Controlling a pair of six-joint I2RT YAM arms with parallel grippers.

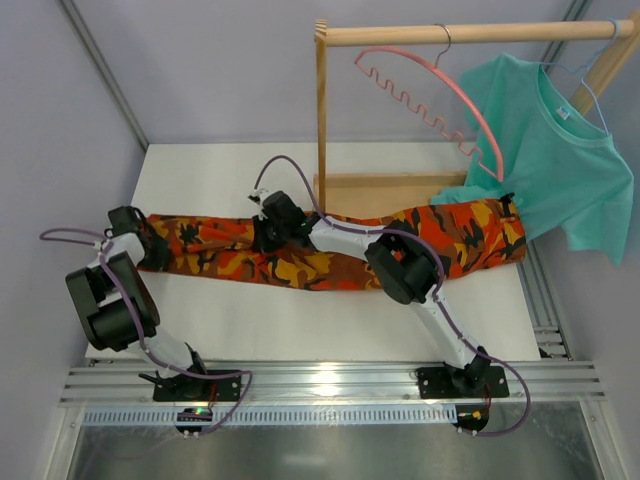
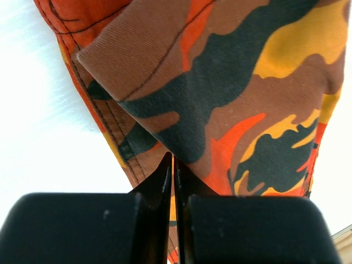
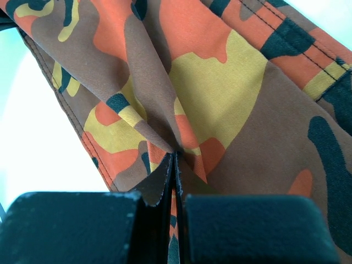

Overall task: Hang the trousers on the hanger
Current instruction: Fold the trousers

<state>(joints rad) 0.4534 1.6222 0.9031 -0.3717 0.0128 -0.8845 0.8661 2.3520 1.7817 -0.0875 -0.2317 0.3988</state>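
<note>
Trousers (image 1: 215, 248) lie flat across the white table (image 1: 300, 325), stretched left to right in one long strip. The right end sits just in front of the wooden rack base (image 1: 380, 190) and under the hem of the teal T-shirt (image 1: 560, 150). Camo print is orange, brown, black and yellow.

Left gripper (image 1: 152, 247) is at the far left end of the trousers. In the left wrist view, the gripper (image 2: 171, 165) is clenched on a folded edge of cloth (image 2: 231, 99), a sliver of fabric showing between the fingers and a stitched hem running beside the fold.

Right gripper (image 1: 268, 233) is near the middle of the strip, its arm reaching across the right half of the trousers. In the right wrist view, the gripper (image 3: 173, 159) is clamped tight on a pinch of cloth (image 3: 220, 93), with creases fanning out from the tips.

Pink hanger (image 1: 438, 68) hangs by its metal hook from the wooden rail (image 1: 480, 33) at the back, tilted, ridged bar facing down-left, lower end beside the T-shirt. It is well apart from both grippers and does not touch the trousers. The T-shirt hangs at the right end of the same rail. The rack's upright post (image 1: 321, 110) stands behind the middle of the trousers.
</note>
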